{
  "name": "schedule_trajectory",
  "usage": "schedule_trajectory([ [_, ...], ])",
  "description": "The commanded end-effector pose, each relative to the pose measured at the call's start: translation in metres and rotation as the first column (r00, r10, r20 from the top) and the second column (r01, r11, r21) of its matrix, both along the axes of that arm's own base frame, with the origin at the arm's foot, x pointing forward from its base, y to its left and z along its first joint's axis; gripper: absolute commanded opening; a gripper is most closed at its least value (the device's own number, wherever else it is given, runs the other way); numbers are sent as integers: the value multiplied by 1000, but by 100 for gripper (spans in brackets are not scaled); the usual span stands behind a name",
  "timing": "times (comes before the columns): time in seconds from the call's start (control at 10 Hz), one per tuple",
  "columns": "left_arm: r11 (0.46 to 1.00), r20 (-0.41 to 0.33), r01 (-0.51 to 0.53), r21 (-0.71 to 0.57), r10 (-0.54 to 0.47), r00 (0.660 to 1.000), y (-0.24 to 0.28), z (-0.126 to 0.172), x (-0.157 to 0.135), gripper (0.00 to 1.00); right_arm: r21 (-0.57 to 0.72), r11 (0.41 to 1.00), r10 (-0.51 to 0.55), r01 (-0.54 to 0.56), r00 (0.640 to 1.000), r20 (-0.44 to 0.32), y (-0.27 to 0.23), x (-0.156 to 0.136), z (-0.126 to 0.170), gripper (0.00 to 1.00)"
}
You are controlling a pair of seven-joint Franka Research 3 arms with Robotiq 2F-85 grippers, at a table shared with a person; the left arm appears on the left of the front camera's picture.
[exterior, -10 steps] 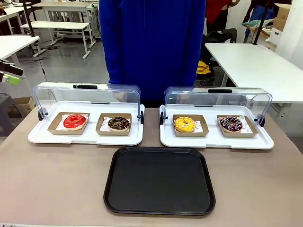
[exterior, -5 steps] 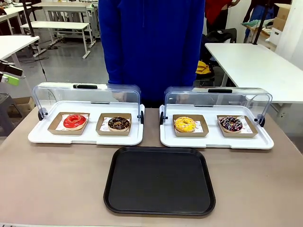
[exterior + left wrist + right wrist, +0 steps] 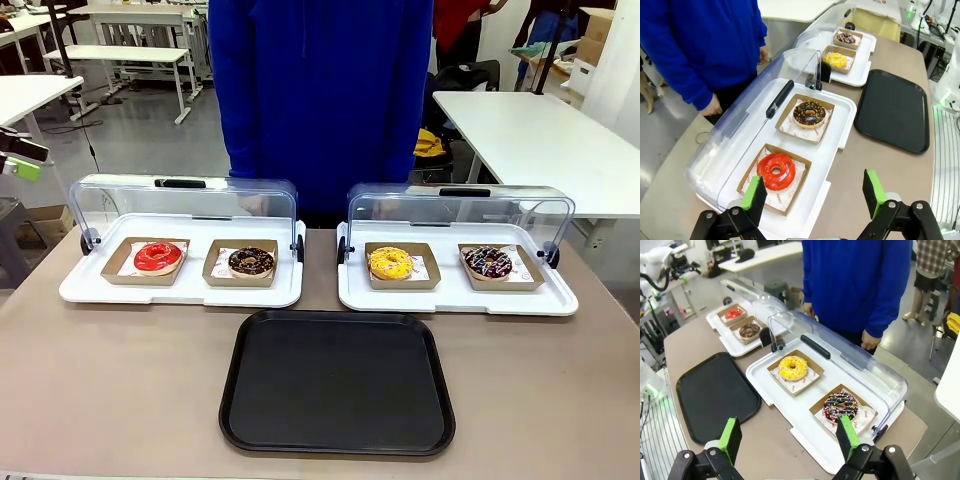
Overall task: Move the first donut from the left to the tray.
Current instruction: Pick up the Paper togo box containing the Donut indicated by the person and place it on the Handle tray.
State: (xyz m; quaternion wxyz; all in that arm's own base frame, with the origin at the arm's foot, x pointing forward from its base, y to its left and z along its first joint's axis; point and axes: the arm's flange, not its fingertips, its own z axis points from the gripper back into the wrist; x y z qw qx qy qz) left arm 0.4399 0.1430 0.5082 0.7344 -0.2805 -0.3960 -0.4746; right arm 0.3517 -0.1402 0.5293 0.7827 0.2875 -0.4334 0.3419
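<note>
- Left gripper [image 3: 814,195]: jaws wide apart, nothing between the green pads [image 3: 754,196]. It hangs above the table's left end, high up and out to the left of the left white tray [image 3: 180,291].
- Right gripper [image 3: 788,436]: jaws also wide apart and empty. It is poised over the table's right end, high up and well away from the right white tray [image 3: 456,299].
- Red-iced donut [image 3: 158,256]: sits in its brown cardboard holder [image 3: 118,263] in the left half of the left white tray, toward the table's far left corner. In the left wrist view I see it just ahead of the pads, nothing touching it.
- Chocolate-glazed donut [image 3: 250,261]: in its own holder, beside the red one in the same tray.
- Clear lid [image 3: 185,203] on that tray: swung up and back toward the far edge, black handle on top.
- Right white tray: lid raised likewise. It holds a yellow donut [image 3: 390,262] on the left and a dark sprinkled donut [image 3: 487,262] on the right, each in a holder.
- Black tray [image 3: 336,382]: flat on the table [image 3: 120,390] near the middle of the near edge, in front of the gap between the two white trays. Nothing lies on it.
- Person in a blue top [image 3: 320,100]: stands at the far edge, behind the two lids. I see both hands [image 3: 714,106] hanging down by the sides, off the table.
</note>
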Motion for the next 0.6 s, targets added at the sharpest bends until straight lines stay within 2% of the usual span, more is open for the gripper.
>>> schedule_trajectory([
  [0.0,1000,7,9,-11,-9,1000,0,0,0,100,9,1000,13,-13,999,37,-2,4,2,100],
  [0.5,1000,7,9,-11,-9,1000,0,0,0,100,9,1000,13,-13,999,37,-2,4,2,100],
])
